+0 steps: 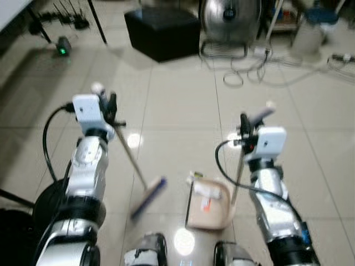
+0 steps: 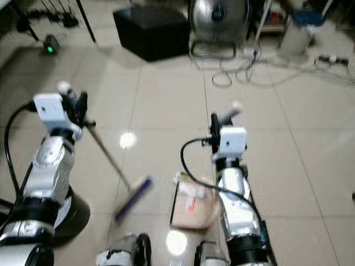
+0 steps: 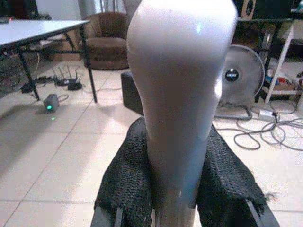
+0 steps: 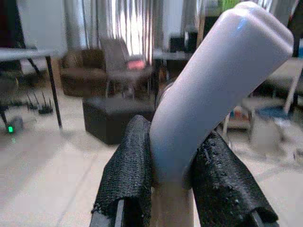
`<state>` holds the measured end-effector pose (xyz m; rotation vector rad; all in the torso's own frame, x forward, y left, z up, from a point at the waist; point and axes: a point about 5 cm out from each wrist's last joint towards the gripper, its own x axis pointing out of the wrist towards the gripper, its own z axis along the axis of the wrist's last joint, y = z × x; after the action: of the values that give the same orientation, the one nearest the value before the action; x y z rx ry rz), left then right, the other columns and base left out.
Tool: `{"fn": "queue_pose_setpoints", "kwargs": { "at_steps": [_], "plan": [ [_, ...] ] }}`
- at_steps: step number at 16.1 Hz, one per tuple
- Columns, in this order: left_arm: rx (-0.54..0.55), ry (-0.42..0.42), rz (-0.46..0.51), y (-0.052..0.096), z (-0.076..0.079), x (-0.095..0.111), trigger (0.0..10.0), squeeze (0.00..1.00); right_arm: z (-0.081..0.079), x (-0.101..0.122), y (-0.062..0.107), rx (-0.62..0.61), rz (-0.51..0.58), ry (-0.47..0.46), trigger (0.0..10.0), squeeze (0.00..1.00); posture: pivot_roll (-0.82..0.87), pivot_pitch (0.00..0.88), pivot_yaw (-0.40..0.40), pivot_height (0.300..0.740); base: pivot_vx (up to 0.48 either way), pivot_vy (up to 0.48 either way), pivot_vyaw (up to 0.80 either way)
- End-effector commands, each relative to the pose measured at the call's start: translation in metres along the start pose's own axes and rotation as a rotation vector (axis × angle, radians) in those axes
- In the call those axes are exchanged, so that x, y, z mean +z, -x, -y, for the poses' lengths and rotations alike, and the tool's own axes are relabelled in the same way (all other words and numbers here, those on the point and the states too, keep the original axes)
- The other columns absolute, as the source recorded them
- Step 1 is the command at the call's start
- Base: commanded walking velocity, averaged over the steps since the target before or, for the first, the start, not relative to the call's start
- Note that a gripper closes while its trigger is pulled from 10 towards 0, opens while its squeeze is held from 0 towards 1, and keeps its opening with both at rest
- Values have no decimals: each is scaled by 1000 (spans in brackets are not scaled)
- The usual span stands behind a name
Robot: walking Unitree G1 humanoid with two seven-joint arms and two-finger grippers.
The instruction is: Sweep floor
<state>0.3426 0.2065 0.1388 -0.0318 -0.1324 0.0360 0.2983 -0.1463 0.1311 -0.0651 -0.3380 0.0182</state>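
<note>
Broom (image 1: 145,195) looks light and stiff, left end effector (image 3: 175,189) clamped near its handle top; right end effector (image 4: 173,182) likewise grips the dustpan (image 1: 209,206) handle.

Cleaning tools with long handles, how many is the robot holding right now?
2. The broom slants down from the left gripper to the floor; the dustpan stands under the right gripper, just right of the broom head.

Bright indoor light, floor glare, motion blur
</note>
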Motion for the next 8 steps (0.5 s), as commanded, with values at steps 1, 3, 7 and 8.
{"fn": "queue_pose_setpoints", "kwargs": {
  "at_steps": [1, 3, 7, 8],
  "plan": [
    [-10, -37, -10, 6, -6, 2, 10000, 0, 7, 23, -10, -4, 62, -32, 10000, 0, 12, 23, 39, 740, 0, 0, 0],
    [-18, -87, -41, 17, -12, 0, 10000, 0, 19, 42, -16, -5, 57, -59, 10000, 0, 11, 10, 37, 740, 0, 0, 0],
    [-110, -58, -86, 48, -14, -8, 10000, 0, 38, 69, -27, -72, -12, -283, 10000, 0, -30, 0, 91, 740, 0, 0, 0],
    [-107, -56, -98, 54, -14, -9, 10000, 0, 42, 79, -29, -66, 2, -298, 10000, 0, -32, 0, 100, 740, 0, 0, 0]
  ]
}}
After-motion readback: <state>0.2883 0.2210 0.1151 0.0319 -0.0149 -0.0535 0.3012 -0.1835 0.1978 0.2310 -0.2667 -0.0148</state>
